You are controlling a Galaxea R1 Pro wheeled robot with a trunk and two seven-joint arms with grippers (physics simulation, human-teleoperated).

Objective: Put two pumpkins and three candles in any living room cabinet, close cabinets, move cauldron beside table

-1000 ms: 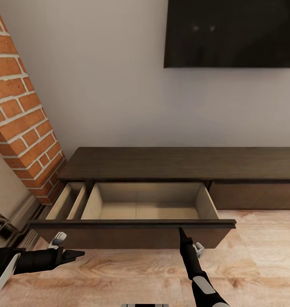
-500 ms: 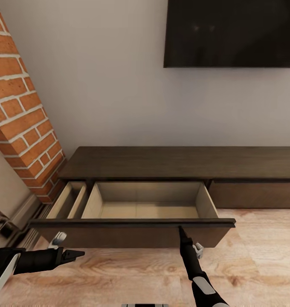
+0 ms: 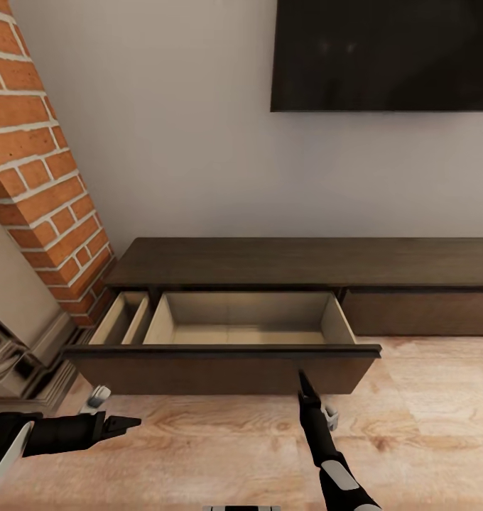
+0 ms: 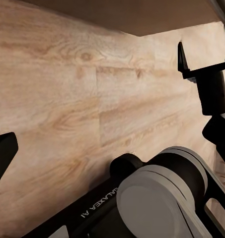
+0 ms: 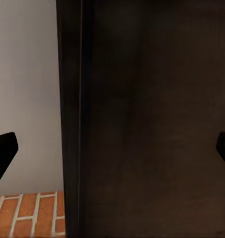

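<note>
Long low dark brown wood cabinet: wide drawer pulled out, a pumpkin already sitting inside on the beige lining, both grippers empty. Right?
Not quite. The long low dark brown wood cabinet does have its wide beige-lined drawer pulled out, but the head view shows the drawer holding nothing, no pumpkin. The rest stands: the left gripper and right gripper hold nothing.

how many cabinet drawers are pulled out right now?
1. The open drawer is at the cabinet end near the brick column, with two empty beige compartments. The front to its right looks closed; beyond the frame edge, unknown.
</note>
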